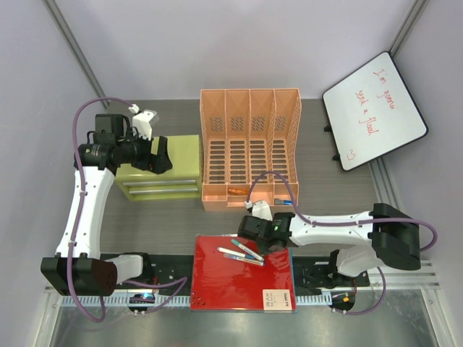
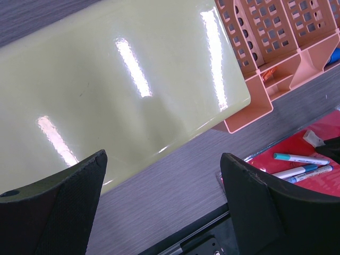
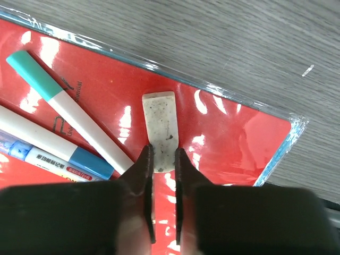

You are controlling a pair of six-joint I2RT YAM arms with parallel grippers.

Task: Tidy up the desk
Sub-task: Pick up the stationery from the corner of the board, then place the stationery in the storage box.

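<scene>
The right fingers (image 3: pixel 142 180) are drawn in narrow on the near end of a small white eraser (image 3: pixel 161 127), one finger against each long side. The eraser lies flat on a red plastic folder (image 3: pixel 228 133). Its long axis runs straight away from the fingers, in line with them, so most of it sticks out beyond the tips. Whether it is off the folder yet cannot be told.

Just to the left of the eraser, a teal-capped marker (image 3: pixel 69 111) and a blue-labelled marker (image 3: pixel 53 154) lie at a slant on the same folder. They are close to the grip but not touching it.

The counter (image 1: pixel 318 188) spreads under everything. Its grey wood-grain shows beyond the folder's far edge and beside the orange file rack (image 1: pixel 249 144), which stands just behind the right arm.

The left fingers (image 2: pixel 64 207) are spread wide with nothing between them. They hover over the front edge of the lime-green drawer cabinet (image 1: pixel 184 155), well apart from the folder.

The right arm is plainly the nearer one. A straight lift looks best. With the hold only on one end, the eraser could pivot or slip, and the nearest marker could be nudged.
</scene>
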